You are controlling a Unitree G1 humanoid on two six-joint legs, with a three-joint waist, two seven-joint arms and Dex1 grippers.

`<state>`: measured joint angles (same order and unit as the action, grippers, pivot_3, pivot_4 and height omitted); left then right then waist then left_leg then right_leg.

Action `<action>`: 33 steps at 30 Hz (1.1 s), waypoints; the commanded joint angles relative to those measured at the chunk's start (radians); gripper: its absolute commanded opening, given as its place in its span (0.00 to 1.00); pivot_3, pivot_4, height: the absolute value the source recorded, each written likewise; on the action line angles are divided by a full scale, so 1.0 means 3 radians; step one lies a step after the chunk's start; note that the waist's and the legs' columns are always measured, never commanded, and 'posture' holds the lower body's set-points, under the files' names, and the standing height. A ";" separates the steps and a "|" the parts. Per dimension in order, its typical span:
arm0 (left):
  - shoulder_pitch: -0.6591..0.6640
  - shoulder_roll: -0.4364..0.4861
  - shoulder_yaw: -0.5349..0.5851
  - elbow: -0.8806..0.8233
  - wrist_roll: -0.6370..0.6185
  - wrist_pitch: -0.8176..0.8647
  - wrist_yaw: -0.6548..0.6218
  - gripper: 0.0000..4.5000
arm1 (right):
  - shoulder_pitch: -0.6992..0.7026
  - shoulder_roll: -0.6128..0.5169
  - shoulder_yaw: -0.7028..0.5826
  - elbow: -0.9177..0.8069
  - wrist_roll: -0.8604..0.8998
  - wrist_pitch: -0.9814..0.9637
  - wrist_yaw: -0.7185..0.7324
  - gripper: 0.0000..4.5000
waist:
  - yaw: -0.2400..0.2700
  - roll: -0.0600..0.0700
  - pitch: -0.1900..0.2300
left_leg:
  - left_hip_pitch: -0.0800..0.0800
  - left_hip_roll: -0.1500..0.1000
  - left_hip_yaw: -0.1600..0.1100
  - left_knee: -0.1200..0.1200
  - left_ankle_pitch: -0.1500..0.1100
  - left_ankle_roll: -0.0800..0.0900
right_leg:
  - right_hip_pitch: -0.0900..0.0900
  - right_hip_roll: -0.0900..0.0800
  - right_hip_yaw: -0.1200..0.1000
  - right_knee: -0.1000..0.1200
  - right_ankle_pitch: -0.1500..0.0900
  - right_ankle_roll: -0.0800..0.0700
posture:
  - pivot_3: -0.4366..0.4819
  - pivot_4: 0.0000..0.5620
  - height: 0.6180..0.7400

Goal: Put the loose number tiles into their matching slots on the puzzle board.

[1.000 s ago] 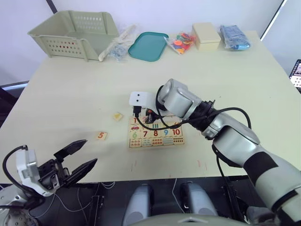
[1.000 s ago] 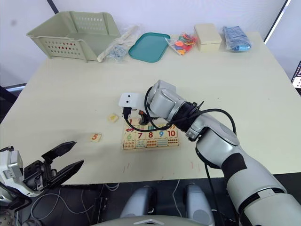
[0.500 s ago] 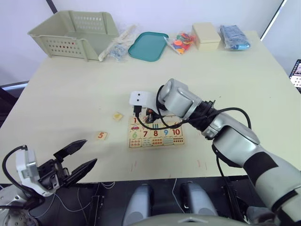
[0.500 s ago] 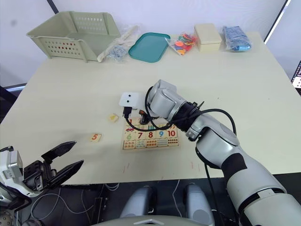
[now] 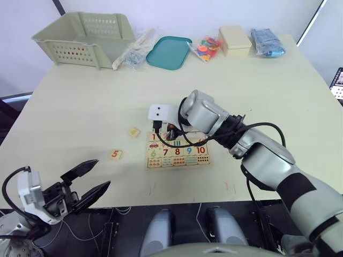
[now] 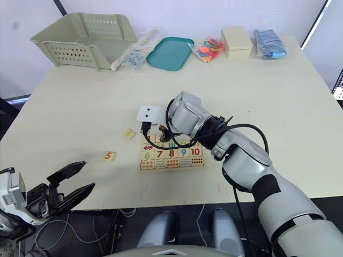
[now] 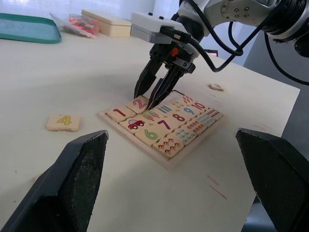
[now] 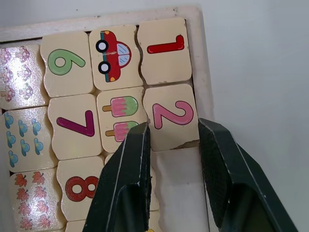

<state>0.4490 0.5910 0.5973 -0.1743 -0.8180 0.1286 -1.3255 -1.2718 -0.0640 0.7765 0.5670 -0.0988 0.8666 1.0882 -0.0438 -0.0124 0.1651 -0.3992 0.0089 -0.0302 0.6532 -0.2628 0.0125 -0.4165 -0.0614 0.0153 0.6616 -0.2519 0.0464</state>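
Head view: puzzle board (image 5: 177,151) near table's front edge, mid-width. Tile 5 (image 5: 114,154) and tile 4 (image 5: 134,131) loose on table toward left edge. Left gripper (image 5: 86,183) past front edge, fingers wide, empty.

Right wrist view: right gripper (image 8: 170,140) narrowly parted, straddling tile 2 (image 8: 171,116) in board.

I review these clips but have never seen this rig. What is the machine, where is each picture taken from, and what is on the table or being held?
A two-armed humanoid robot. Two pictures look down from its head; two come from wrist cameras. The right gripper stands over the puzzle board, fingers astride the 2 tile, which sits in the board beside the 1. The left gripper waits open at the table's near edge. Tiles 4 and 5 lie loose on the table. At the far side: a basket and a teal tray.
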 commanded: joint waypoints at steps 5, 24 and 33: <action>0.0058 -0.0030 0.0085 -0.0055 -0.0023 -0.0048 0.0011 1.00 | 0.0001 0.0043 -0.0080 -0.0048 -0.0030 -0.0048 0.0023 0.20 | 0.0000 0.0000 0.0000 | 0.0000 -0.0002 0.0000 0.0000 0.0000 0.0000 | 0.0000 -0.0001 -0.0001 0.0000 0.0000 0.0000 | 0.48 0.27 1.00; 0.0097 -0.0056 0.0144 -0.0002 -0.0019 -0.0103 0.0037 1.00 | 0.0015 0.0049 -0.0092 -0.0030 -0.0068 -0.0078 0.0038 0.20 | -0.0001 0.0000 0.0000 | 0.0000 -0.0002 0.0000 0.0000 0.0000 0.0000 | 0.0000 0.0012 -0.0001 0.0000 0.0000 0.0000 | 0.48 0.27 1.00; 0.0102 -0.0064 0.0155 0.0007 -0.0008 -0.0104 0.0044 1.00 | 0.0024 0.0051 -0.0084 -0.0033 -0.0075 -0.0095 0.0039 0.20 | -0.0001 0.0000 0.0000 | 0.0000 -0.0002 0.0000 0.0000 0.0000 0.0000 | 0.0000 0.0011 -0.0001 0.0000 0.0000 0.0000 | 0.48 0.27 1.00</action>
<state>0.4724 0.5754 0.6183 -0.1739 -0.8176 0.1164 -1.3126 -1.2659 -0.0547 0.7748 0.5686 -0.1155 0.8471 1.0939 -0.0440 -0.0125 0.1651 -0.3992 0.0083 -0.0303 0.6531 -0.2628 0.0125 -0.4165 -0.0583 0.0151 0.6616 -0.2519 0.0463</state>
